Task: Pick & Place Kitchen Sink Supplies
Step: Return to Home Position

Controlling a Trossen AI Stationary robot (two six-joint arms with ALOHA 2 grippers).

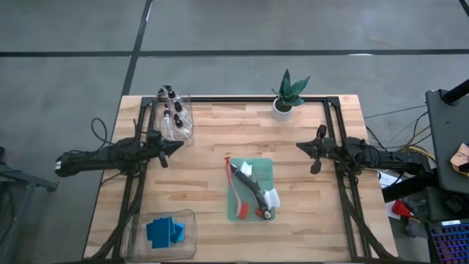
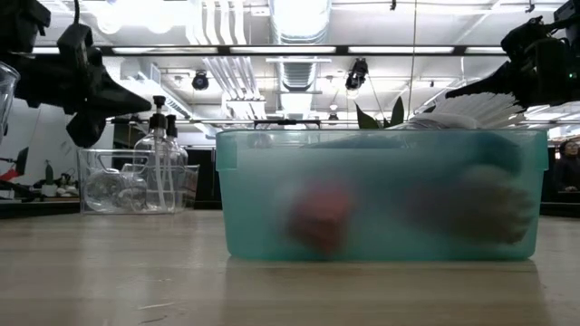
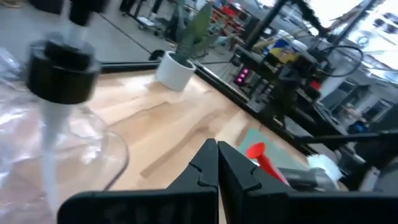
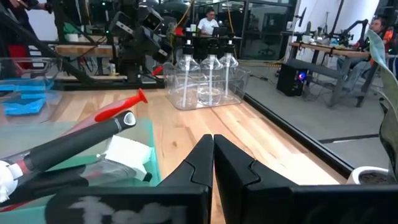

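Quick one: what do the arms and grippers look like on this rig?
Both the left arm and right arm are matte black, slim and jointed, with black cables looping alongside. The left gripper and right gripper each have two black fingers tapering to wedge points. Some white markings visible.

Just a wooden table (image 1: 212, 139) here. A small green plant in a white pot (image 1: 286, 101) sits at the back edge. There's a teal tub (image 1: 261, 173) in the middle, a clear bin (image 1: 187, 132) back left, and a second clear bin (image 1: 165, 251) front left.
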